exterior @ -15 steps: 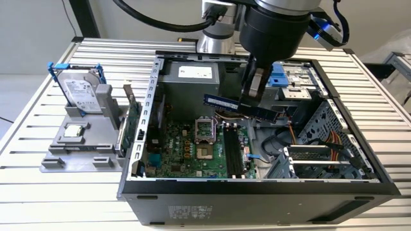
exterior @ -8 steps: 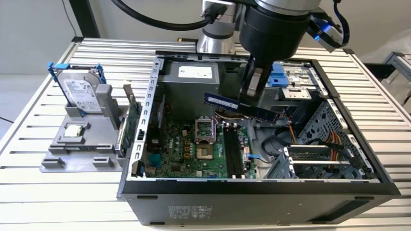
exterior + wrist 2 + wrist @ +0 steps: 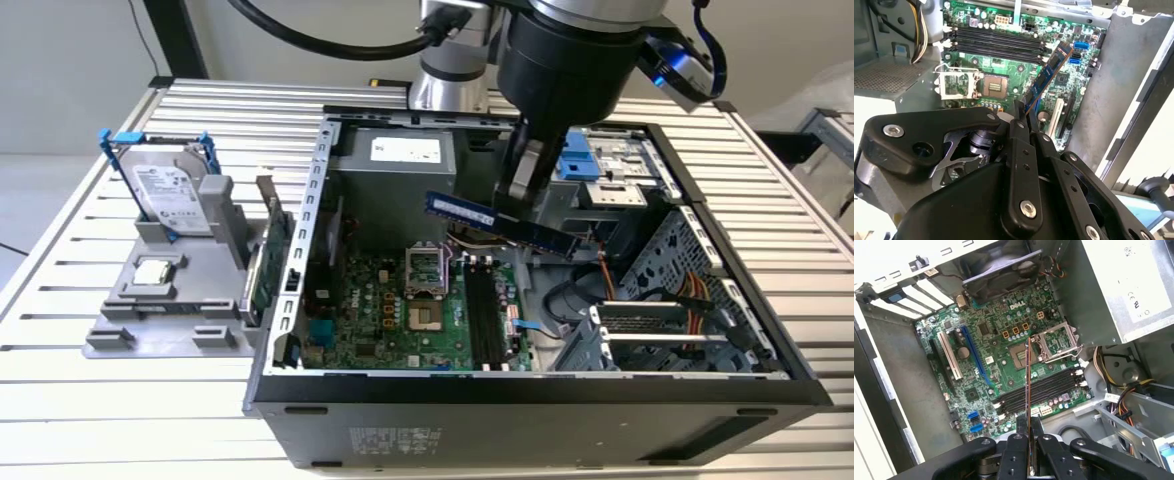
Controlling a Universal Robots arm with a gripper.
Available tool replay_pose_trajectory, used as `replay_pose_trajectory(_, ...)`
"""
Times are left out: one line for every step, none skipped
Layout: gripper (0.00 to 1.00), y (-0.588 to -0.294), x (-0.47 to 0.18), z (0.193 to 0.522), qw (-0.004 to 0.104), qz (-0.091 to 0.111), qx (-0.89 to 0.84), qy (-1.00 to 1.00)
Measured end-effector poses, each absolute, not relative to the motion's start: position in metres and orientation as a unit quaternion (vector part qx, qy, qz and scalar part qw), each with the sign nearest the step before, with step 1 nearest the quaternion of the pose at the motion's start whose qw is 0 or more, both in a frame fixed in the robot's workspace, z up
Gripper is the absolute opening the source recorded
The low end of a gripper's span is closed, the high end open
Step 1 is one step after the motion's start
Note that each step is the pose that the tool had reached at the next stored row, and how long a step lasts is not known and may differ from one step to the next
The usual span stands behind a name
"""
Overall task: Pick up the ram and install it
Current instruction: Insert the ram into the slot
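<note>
Black gripper (image 3: 518, 195) clamped shut on thin blue ram stick (image 3: 497, 220), held aloft over the green motherboard's black slots (image 3: 483, 318), lying crosswise to them; seated askew, it would likely jam.

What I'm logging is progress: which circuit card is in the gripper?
The blue memory stick, clamped in the gripper; the green card stands outside the case.

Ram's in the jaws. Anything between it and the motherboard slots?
Nothing visible. The gripper holds the ram in the air above the motherboard, jaws shut on it. In the second wrist view the black slots lie empty and uncovered, with no cable or card across them.
</note>
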State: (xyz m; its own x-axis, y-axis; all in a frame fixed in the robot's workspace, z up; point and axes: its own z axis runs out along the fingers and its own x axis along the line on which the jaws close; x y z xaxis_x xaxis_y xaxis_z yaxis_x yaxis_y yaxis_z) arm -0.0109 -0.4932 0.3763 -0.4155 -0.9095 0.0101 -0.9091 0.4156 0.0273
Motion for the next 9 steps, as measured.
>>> replay_pose_trajectory(0.00,-0.4932,-0.0109,0.3763,0.012,-0.009,0.538,-0.843)
replay_pose_trajectory(0.00,-0.4932,-0.0109,0.3763,0.012,-0.009,0.536,-0.844)
replay_pose_trajectory(0.00,-0.4932,-0.0110,0.3763,0.012,-0.009,0.534,-0.845)
replay_pose_trajectory(0.00,-0.4932,-0.0109,0.3763,0.012,-0.009,0.532,-0.847)
replay_pose_trajectory(0.00,-0.4932,-0.0109,0.3763,0.011,-0.009,0.529,-0.848)
replay_pose_trajectory(0.00,-0.4932,-0.0109,0.3763,0.011,-0.009,0.527,-0.850)
replay_pose_trajectory(0.00,-0.4932,-0.0110,0.3763,0.011,-0.009,0.525,-0.851)
replay_pose_trajectory(0.00,-0.4932,-0.0109,0.3763,0.011,-0.009,0.523,-0.853)
replay_pose_trajectory(0.00,-0.4932,-0.0109,0.3763,0.011,-0.009,0.520,-0.854)
